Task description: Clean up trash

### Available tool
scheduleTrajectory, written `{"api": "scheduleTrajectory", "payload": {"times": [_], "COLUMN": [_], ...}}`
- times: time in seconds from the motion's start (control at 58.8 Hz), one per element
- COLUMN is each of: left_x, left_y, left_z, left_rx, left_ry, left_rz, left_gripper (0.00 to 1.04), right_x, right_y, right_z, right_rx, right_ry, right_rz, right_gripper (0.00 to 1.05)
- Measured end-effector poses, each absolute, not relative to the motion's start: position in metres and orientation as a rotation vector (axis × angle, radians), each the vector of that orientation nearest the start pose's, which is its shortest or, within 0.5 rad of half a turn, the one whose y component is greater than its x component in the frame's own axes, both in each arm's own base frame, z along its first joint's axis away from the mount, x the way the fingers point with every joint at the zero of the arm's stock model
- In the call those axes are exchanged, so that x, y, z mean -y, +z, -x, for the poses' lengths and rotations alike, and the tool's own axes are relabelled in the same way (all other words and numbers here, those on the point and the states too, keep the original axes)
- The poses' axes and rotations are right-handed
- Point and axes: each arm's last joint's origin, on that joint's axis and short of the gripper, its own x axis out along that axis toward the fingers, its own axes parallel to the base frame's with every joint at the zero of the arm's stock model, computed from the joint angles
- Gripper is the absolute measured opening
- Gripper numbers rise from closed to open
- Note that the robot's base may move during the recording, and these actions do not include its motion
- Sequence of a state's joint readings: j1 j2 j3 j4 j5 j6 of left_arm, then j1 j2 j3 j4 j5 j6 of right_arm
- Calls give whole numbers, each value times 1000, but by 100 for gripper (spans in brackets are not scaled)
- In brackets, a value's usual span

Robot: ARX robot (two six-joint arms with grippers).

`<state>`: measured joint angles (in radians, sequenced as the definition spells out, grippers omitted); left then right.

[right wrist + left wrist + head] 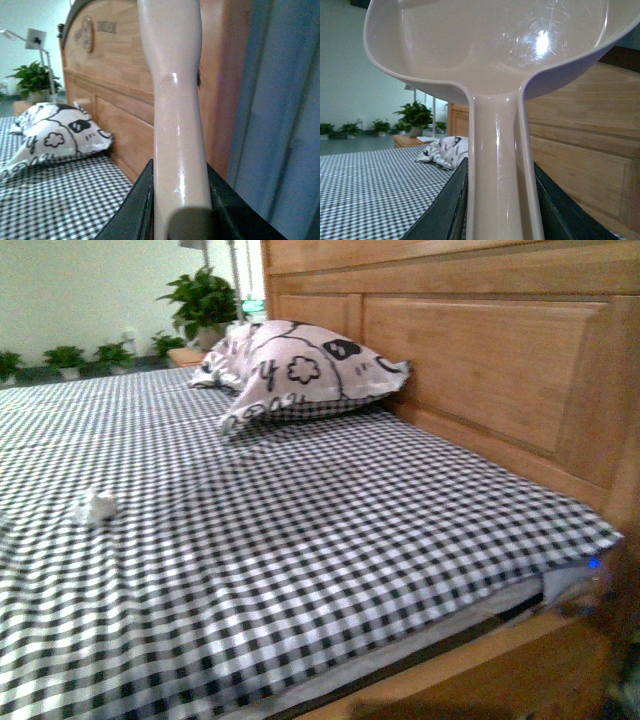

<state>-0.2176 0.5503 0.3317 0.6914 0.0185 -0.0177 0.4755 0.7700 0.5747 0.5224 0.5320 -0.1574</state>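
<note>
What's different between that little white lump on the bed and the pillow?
The paper ball is tiny; the pillow is far bigger. The ball is plain white and crumpled; the pillow has black cartoon drawings. The ball lies out on the open bed, the pillow beside the wooden headboard. Both are pale and rest on the checked sheet.

A black-and-white checked sheet covers the bed. A white pillow with black cartoon print lies against the wooden headboard. Potted plants stand beyond.
</note>
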Motion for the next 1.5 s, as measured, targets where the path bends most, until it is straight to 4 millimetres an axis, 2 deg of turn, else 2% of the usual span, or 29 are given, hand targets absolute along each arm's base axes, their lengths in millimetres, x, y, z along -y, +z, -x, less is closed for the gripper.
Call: {"api": "scheduleTrajectory", "payload": {"times": [0.731,0.816,0.868,0.919,0.953,1.055,1.259,1.395,1.497], "left_x": [29,28,20,10,7,-1,-19,-26,-28], "left_y": [290,298,302,291,285,277,285,270,254], "left_z": [-130,-140,-149,-162,-170,-192,-244,-270,-281], "left_rx": [465,202,8,-156,-194,-223,-208,-287,-341], "left_ry": [-228,-79,9,33,8,-78,-178,-237,-305], "left_rz": [68,100,59,5,-14,-112,-321,-356,-371], "left_gripper": [29,29,29,28,28,28,28,28,28], "right_x": [-65,-65,-65,-65,-65,-66,-65,-65,-65], "right_y": [328,328,328,328,328,328,328,328,328], "right_z": [-158,-158,-158,-158,-158,-158,-158,-158,-158], "right_rx": [280,280,280,280,279,280,279,279,279], "right_ry": [-76,-76,-76,-77,-79,-71,-77,-77,-77], "right_rz": [-1,-1,-1,-1,-1,0,-1,-1,-1], "right_gripper": [21,21,21,21,21,21,21,21,21]}}
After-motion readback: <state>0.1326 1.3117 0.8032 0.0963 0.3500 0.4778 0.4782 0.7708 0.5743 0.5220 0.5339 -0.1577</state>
